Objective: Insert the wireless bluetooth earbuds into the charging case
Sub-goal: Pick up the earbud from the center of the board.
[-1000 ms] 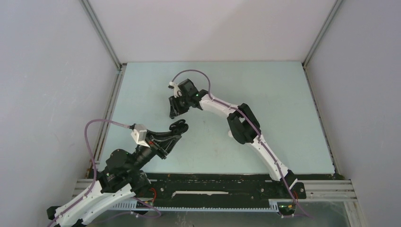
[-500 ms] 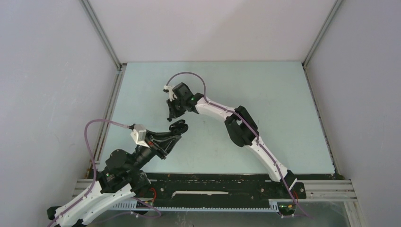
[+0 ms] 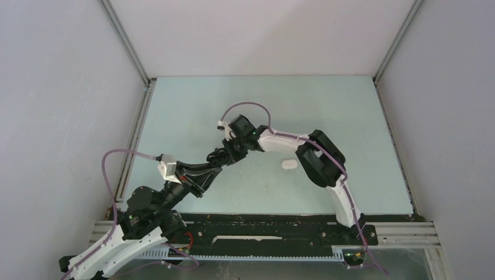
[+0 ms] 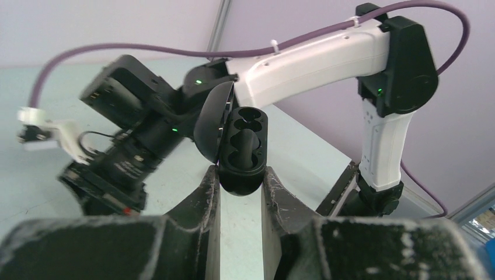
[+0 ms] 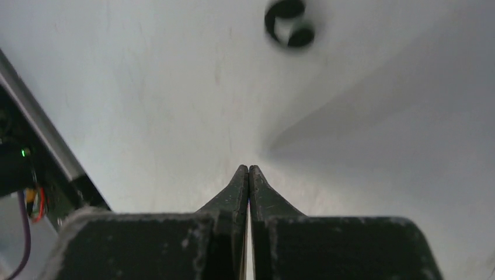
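While case waits open, right jaws close on nothing

Although its outline is blurred, what appears to be a small black rounded plastic earbud (image 5: 289, 23) lies on the table (image 3: 327, 111) ahead of the right gripper (image 5: 249, 170); the overhead view does not show it. That gripper's fingers have just closed flat together with nothing between them, and its arm has swung nearer, up to the black oval charging case (image 4: 242, 146). Judgement: pick missed, retry needed. The left gripper (image 4: 241, 178) clamps the case, lid open; upper socket looks empty, lower unclear. A white oval plastic piece (image 3: 289, 165) now shows beside the right forearm.
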